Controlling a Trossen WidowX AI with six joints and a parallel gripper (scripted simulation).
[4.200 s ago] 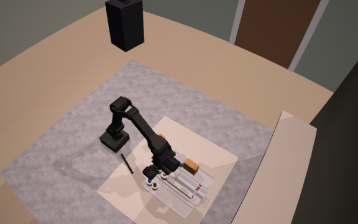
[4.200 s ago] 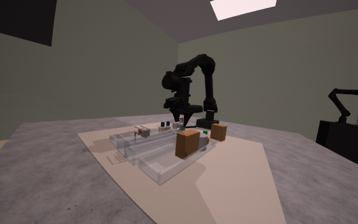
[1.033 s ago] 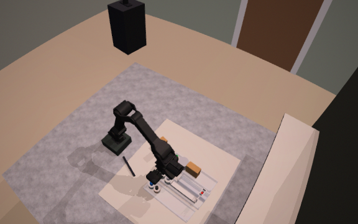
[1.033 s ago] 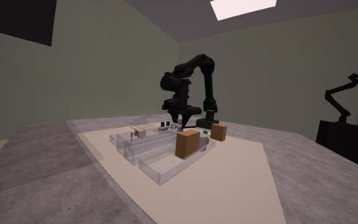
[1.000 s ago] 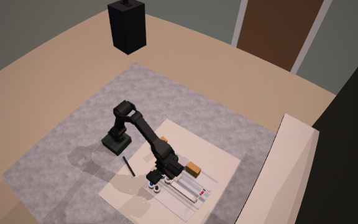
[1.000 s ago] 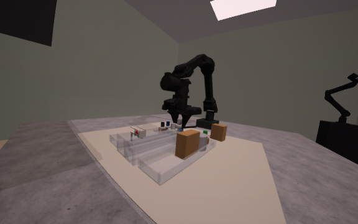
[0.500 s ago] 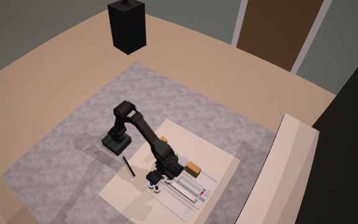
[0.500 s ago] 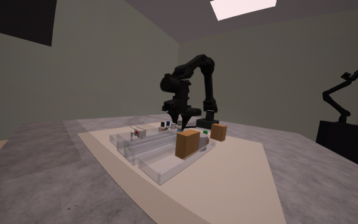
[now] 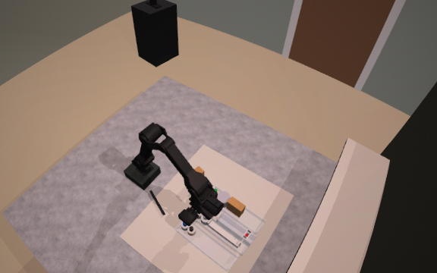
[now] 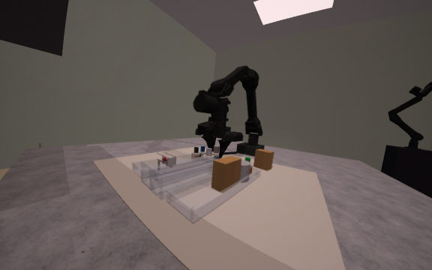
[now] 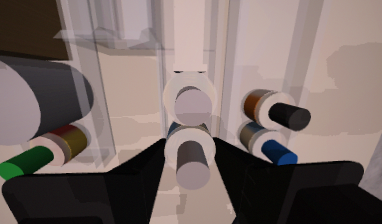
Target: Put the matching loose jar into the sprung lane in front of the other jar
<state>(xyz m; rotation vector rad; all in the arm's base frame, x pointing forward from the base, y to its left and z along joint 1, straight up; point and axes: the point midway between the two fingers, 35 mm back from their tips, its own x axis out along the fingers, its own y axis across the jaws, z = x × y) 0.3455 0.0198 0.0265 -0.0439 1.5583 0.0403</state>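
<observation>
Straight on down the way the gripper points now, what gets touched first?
The gripper points down, so its held jar would probably land first on the front of the lane floor or the low front stop; depth doesn't show which.

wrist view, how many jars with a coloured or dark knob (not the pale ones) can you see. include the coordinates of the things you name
3. A green-topped jar (image 11: 72, 140) stands at the image's left; a black-topped jar (image 11: 252, 104) and a blue-topped jar (image 11: 249, 136) stand together at its right. Others may be hidden behind the gripper (image 11: 190, 142).

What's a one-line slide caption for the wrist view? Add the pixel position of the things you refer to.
Fingers grip the grey-capped jar (image 11: 193, 172) beside its lane twin (image 11: 193, 106).
</observation>
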